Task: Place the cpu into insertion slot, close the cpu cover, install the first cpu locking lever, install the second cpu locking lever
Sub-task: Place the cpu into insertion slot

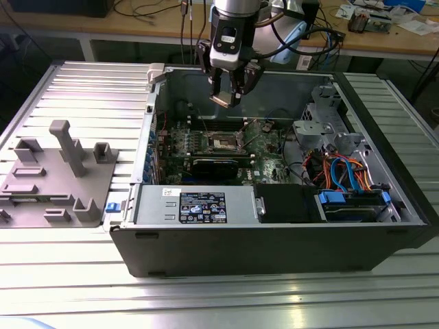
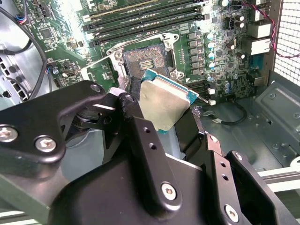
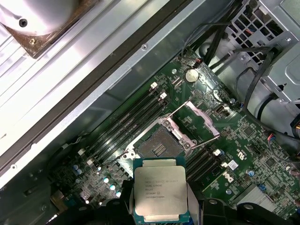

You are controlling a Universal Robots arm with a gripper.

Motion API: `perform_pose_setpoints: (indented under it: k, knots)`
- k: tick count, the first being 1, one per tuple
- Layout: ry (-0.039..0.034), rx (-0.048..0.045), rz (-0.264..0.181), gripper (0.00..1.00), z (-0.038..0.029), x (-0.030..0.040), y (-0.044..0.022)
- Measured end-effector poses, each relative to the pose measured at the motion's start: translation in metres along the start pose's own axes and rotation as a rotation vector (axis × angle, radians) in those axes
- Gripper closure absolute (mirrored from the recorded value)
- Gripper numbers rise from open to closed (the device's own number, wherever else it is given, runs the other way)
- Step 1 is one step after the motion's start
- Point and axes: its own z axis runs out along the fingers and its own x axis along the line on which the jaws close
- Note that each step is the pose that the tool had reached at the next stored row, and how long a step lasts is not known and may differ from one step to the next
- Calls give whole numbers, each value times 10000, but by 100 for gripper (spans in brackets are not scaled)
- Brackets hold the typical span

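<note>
Upper middle of the exterior view: the gripper (image 1: pixel 226 96), clamped on two opposite edges of the cpu chip (image 3: pixel 159 190), hangs over the open computer case (image 1: pixel 274 253), leaving the chip's underside free to seat. Well below on the green motherboard (image 3: pixel 253 159), the socket (image 3: pixel 158 144) lies bare, its cover (image 3: pixel 200 119) swung up and aside. Memory slots (image 3: pixel 126 126) crowd one edge; the case walls stand well apart.

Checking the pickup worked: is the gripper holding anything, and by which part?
Yes: the gripper holds the cpu, pinched at two opposite edges, silver face showing in both wrist views, above the open insertion slot.
</note>
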Motion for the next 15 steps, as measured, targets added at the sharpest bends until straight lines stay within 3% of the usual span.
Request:
perform_pose_setpoints:
  k: [15]
  knots:
    - [-1,-3,160,46,0,0,0]
